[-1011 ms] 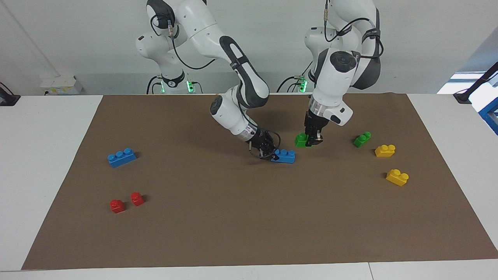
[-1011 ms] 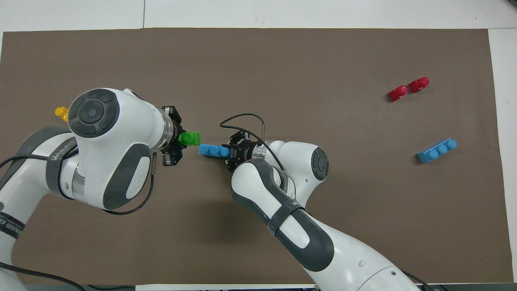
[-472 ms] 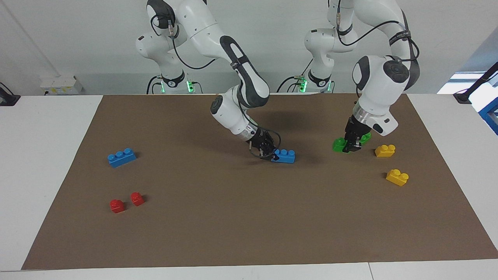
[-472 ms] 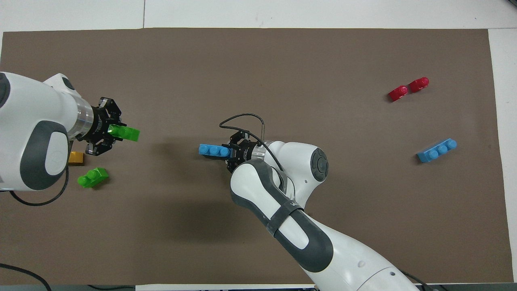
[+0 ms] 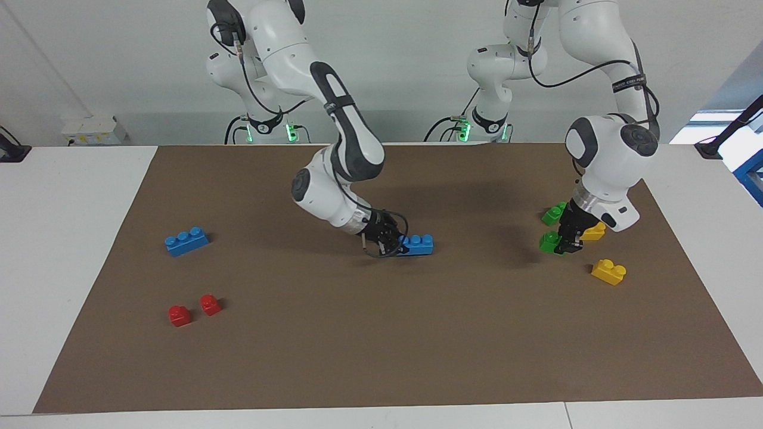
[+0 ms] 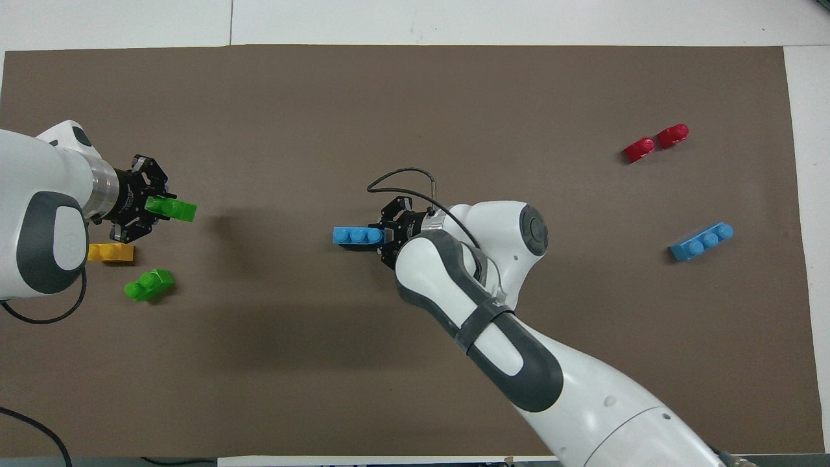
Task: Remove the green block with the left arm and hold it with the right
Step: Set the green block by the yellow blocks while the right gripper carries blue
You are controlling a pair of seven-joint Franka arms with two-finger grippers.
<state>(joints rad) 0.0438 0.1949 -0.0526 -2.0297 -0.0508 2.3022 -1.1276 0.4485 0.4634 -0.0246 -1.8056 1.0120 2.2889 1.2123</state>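
Only the facing view shows the second yellow brick (image 5: pixel 608 271) beside the left end effector (image 5: pixel 566 245).

A brown mat (image 5: pixel 381 333) is covering the white tabletop (image 5: pixel 65 238). Lying on it are two red bricks (image 5: pixel 194 310) and a blue brick (image 5: pixel 186 241) toward the right arm's end. Two yellow bricks (image 5: pixel 608 271) and a darker green brick (image 5: pixel 554 213) are lying toward the left arm's end.

One high camera faces the robots across the table; another looks steeply down from above them, both covering the brown mat (image 5: pixel 334 345).
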